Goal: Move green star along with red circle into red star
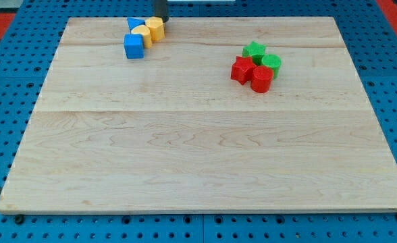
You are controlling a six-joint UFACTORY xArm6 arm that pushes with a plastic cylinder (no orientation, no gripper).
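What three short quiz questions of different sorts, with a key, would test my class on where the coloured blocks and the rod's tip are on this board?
1. True or false: the green star touches the blue cube.
2. Multiple choice: my tip is nearest to which block? A) red circle B) yellow cylinder C) green cylinder
3. Fill in: the red star lies on the view's ____ side of the board.

Key
1. False: they sit in separate clusters, far apart.
2. B: the tip is at the view's top, right beside the yellow cylinder.
3. Right: it is bunched with the green star, green cylinder and red circle.
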